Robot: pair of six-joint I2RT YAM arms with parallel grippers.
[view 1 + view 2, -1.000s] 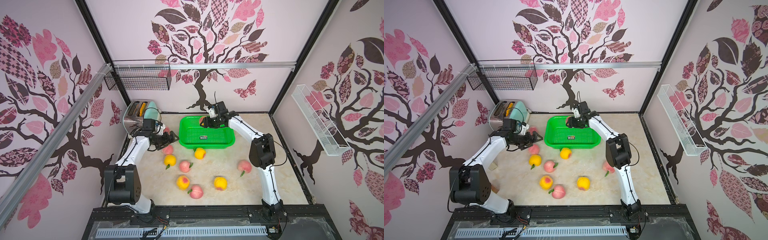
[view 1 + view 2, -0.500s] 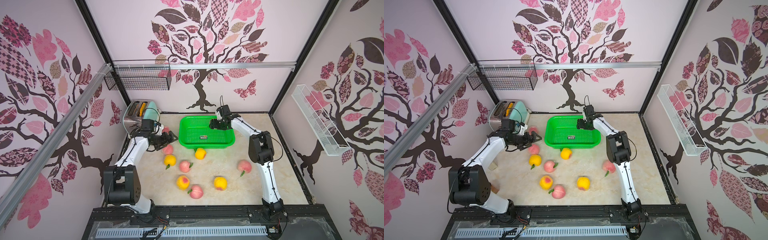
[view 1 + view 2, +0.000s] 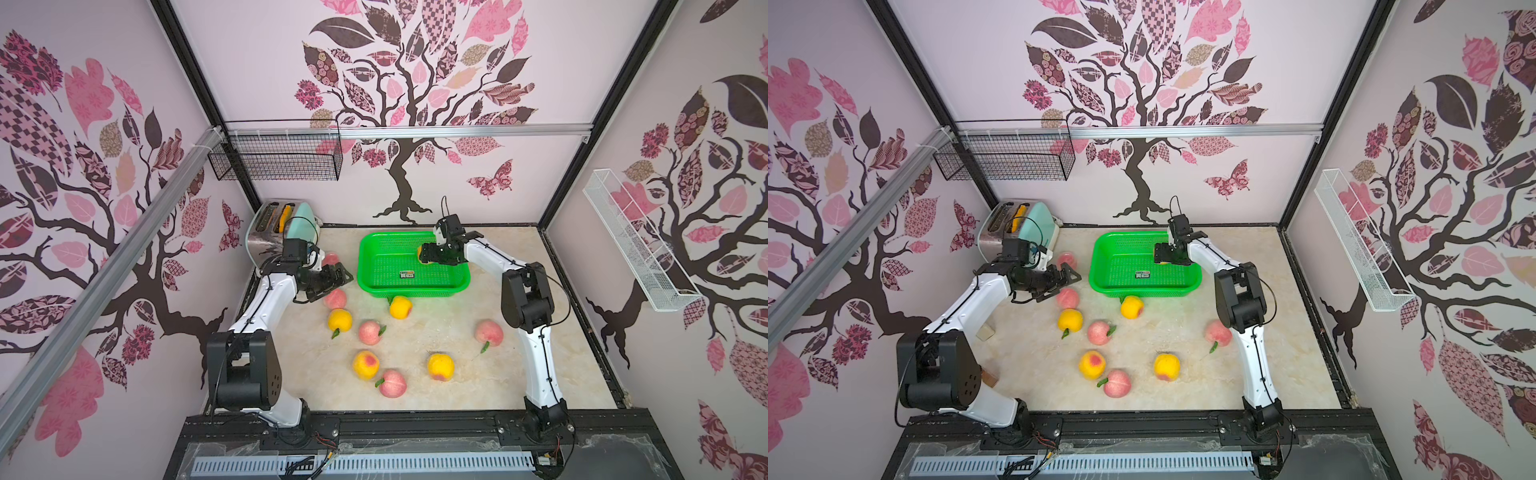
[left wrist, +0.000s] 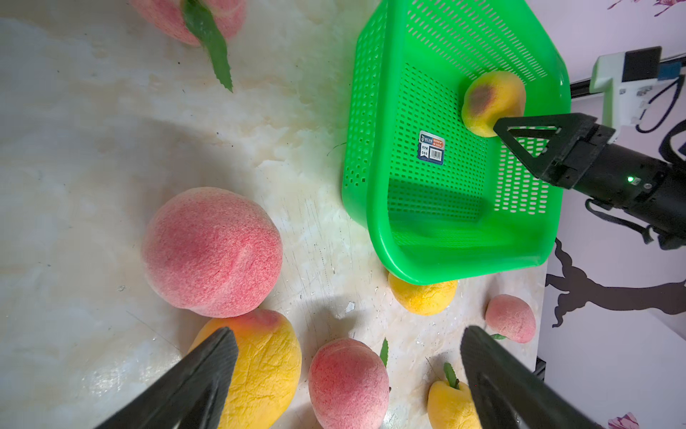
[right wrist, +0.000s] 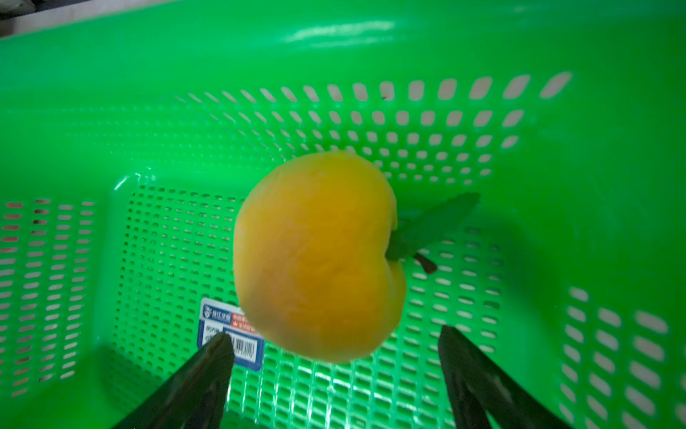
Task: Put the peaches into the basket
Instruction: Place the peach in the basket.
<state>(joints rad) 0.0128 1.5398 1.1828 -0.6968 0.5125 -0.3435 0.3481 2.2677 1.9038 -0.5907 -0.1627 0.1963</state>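
Observation:
The green basket (image 3: 413,291) (image 3: 1142,289) sits at the back of the floor. My right gripper (image 3: 432,258) (image 5: 334,334) hangs open over its right end. A yellow peach (image 5: 319,256) (image 4: 492,102) is free just beyond its fingertips, inside the basket and blurred. My left gripper (image 3: 338,276) (image 4: 349,334) is open and empty, left of the basket, just above a pink peach (image 3: 335,298) (image 4: 211,252). Another pink peach (image 3: 331,259) lies behind it. Several more peaches lie on the floor in front, among them a yellow one (image 3: 400,306) against the basket's front wall.
A toaster (image 3: 276,226) stands in the back left corner. On the back wall hangs a black wire basket (image 3: 276,156), and a white wire rack (image 3: 631,241) is on the right wall. A pink peach (image 3: 488,331) lies beside my right arm's elbow.
My right gripper moved a little right over the basket, opened, and let go of the yellow peach. The left arm has barely shifted.

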